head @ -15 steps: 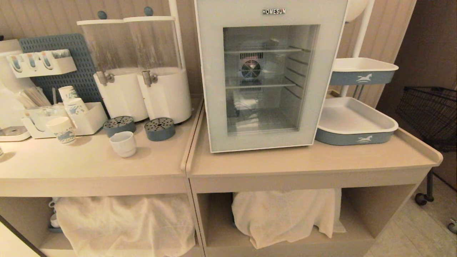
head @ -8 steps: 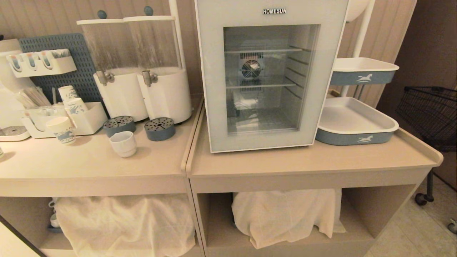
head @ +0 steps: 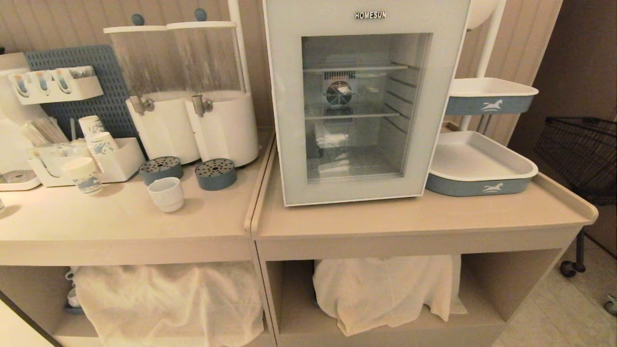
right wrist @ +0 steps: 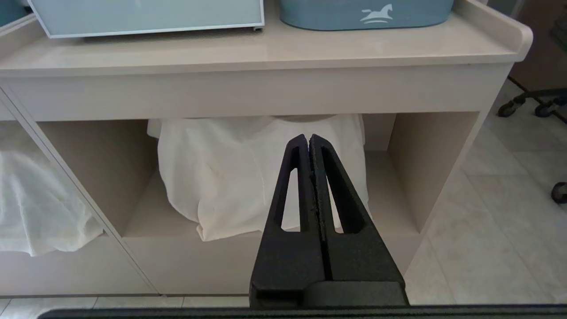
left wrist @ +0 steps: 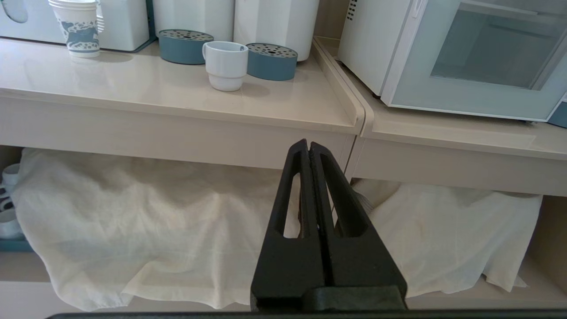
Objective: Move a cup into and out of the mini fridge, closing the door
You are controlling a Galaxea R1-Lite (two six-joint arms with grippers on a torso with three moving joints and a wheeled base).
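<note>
Cup (head: 166, 193) first: the squat white mug stands upright on the left counter (head: 120, 221), just in front of the two blue drip trays (head: 215, 174) under the drink dispensers (head: 226, 125). From it, the mini fridge (head: 359, 101) sits at about two o'clock on the neighbouring counter, well apart, with the door (head: 289, 120) flat against the cabinet and the shelves bare through the glass.

Through the left wrist view I see the cup (left wrist: 226, 65) at roughly eleven o'clock from the left gripper (left wrist: 308, 148), above it, up on the counter, while the gripper sits below the counter edge with its fingers pressed together on nothing. Its handle points away from the fridge.

My right gripper (right wrist: 308, 141) is also clamped together and empty, low before the shelf under the fridge counter; no cup shows in its view. I judge the left arm nearer the cup, the right nearer the door.
</note>
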